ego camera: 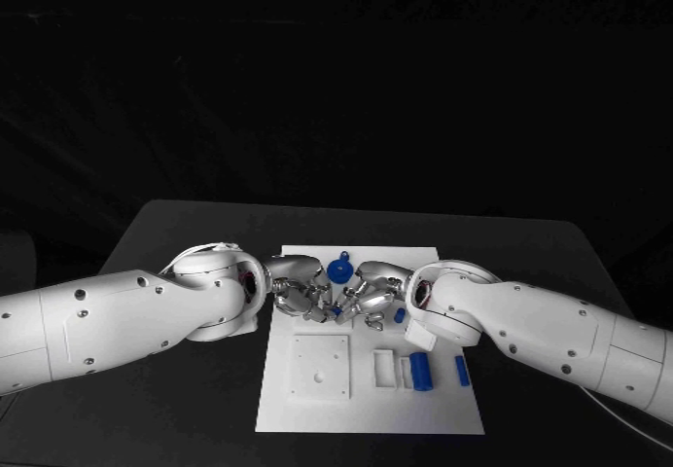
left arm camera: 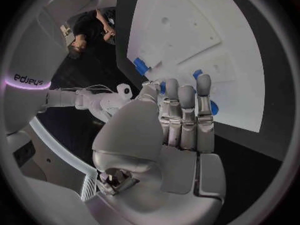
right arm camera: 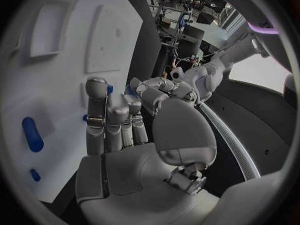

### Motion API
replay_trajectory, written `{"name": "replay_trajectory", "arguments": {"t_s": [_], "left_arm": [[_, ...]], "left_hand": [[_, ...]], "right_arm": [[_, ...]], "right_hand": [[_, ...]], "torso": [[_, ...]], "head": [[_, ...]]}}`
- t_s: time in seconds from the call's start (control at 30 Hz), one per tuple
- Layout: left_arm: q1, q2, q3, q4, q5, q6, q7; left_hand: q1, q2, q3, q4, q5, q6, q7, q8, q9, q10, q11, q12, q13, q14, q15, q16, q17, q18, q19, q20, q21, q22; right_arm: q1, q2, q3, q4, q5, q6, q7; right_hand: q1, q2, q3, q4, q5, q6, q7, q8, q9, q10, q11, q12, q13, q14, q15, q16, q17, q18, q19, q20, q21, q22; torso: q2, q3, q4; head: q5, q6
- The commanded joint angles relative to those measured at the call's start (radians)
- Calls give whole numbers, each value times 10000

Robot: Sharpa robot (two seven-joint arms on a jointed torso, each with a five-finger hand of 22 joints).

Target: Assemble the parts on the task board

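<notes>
Meeting over the middle of the white rectangular task board [ego camera: 368, 413], the left silver hand [ego camera: 298, 292] and right silver hand [ego camera: 376, 294] are closing their fingers round a small blue plastic part [ego camera: 338, 311], apparently mid-fitting; which hand is gripping it I cannot tell. Next, presumably, careful alignment. Blue cylindrical pegs [ego camera: 419, 371] are lying toward the board's near right corner.

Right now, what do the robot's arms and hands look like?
Both arms are thick, smooth white tubes with small dark screw dots and big rounded wrists. The left arm has a thin pale cable looping over its wrist. The left hand and right hand are shiny silver metal with many jointed fingers, rounded grey fingertips and a smooth grey palm cover.
</notes>
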Motion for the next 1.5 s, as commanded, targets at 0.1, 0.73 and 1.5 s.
{"name": "replay_trajectory", "arguments": {"t_s": [0.1,0.73,1.5], "left_arm": [[-100,106,-32,56,545,-181,213],[-112,107,-31,-35,2170,-726,371],[-111,46,-29,-176,3372,-658,418]], "left_hand": [[137,258,374,-256,119,300,-42,-83,137,314,-63,-207,-90,140,-43,74,59,107,0,-102,184,229],[-680,300,1511,-1432,146,1307,-200,-1401,1631,1004,-164,-788,251,449,-162,40,509,145,-164,-214,1084,216],[-1039,321,1411,-2125,173,2064,-313,-2708,3219,1448,-256,-1097,560,642,-224,172,691,151,-277,-268,1718,208]], "right_arm": [[57,120,66,184,349,-230,352],[57,106,66,218,312,-622,260],[57,-10,65,81,494,-1218,358]], "right_hand": [[-97,0,86,24,157,68,16,23,16,-26,-37,47,-22,-40,8,-8,-19,22,337,8,11,556],[-25,-35,-478,179,675,1,6,23,14,-117,-25,-129,-214,-59,15,-89,-80,37,331,16,-132,515],[306,-187,-3773,379,1426,-1225,317,14,-5,-1124,210,-1530,-1844,-451,201,-1419,-1123,355,227,234,-2712,-366]], "torso": [[3,3,-8],[1,9,4],[0,2,13]], "head": [[-19,7],[-30,18],[-27,43]]}}
